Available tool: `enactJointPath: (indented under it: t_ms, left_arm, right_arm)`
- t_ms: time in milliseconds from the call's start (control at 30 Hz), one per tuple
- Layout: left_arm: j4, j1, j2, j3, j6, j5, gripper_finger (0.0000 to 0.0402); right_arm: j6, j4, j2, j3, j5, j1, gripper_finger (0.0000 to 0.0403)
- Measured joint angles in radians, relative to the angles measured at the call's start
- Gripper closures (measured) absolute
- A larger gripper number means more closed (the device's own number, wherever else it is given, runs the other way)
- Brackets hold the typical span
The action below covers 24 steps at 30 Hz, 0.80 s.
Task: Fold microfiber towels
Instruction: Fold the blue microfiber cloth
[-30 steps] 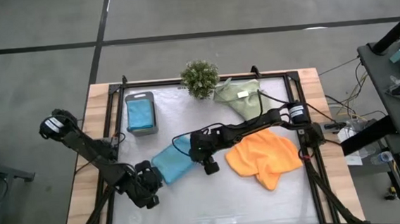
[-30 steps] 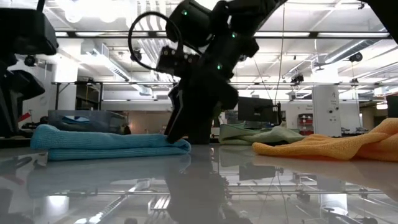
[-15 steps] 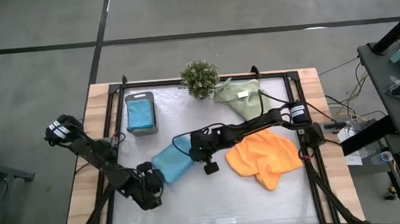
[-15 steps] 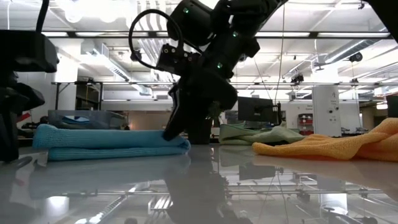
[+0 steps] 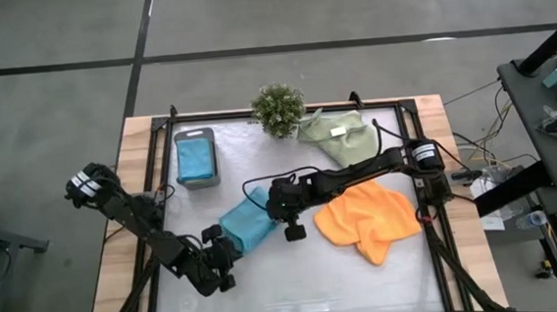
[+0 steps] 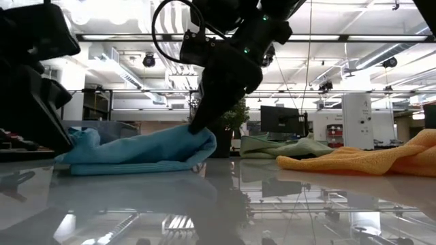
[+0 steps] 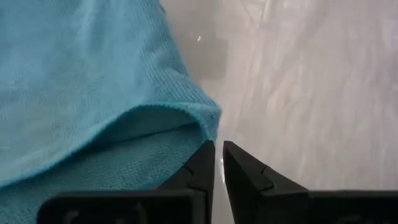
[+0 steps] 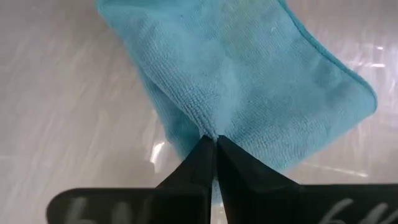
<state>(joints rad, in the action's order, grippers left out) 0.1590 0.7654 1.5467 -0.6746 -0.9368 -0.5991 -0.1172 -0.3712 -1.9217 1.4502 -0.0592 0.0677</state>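
**Two grippers on one blue towel**

The grey tray [image 5: 196,158] sits near the back left of the table [image 5: 298,292], and everything here is placed from it. Inside the tray lies a folded teal towel [image 5: 196,160].

In front of the tray and a bit to its right, low on the table, is the left gripper [image 5: 225,255]. Its fingers [image 7: 202,165] are nearly shut, with only a thin gap between them. They sit right at the near corner of the second blue towel [image 5: 247,224] — the wrist view does not make it clear whether cloth is pinched between them.

That blue towel lies in front of the tray, to its right. It is folded over and bunched up. Its far end is lifted off the table, as the low view shows [image 6: 146,151].

The right gripper [image 5: 268,202] is at that lifted end. Its fingers [image 8: 205,158] are closed tight on a fold of the blue cloth — the towel hangs from their tips.

To the right of the tray, at the back edge of the table, stands a small bushy plant [image 5: 278,108]. Just past the plant lies a pale green towel [image 5: 341,137] with a small white tag [image 5: 337,130] on top.

Farthest from the tray, on the right side of the table, lies the orange towel [image 5: 368,218]. It is loose and crumpled, and the right arm reaches across just behind it.
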Motion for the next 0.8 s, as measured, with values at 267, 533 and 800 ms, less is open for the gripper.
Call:
enactJointPath:
  t_ms: [267, 533, 800]
  left_arm:
    - [-0.010, 0.002, -0.011, -0.025, 0.003, 0.120, 0.0382]
    - [-0.066, -0.001, 0.043, -0.045, 0.017, -0.071, 0.0382]
    - [-0.057, -0.015, 0.059, -0.066, 0.087, -0.115, 0.0382]
  right_arm:
    - [0.120, -0.059, 0.000, 0.000, 0.089, 0.000, 0.0394]
    - [0.277, -0.075, 0.001, -0.060, 0.158, 0.040, 0.0394]
    - [0.231, -0.083, 0.001, -0.072, 0.157, 0.079, 0.0383]
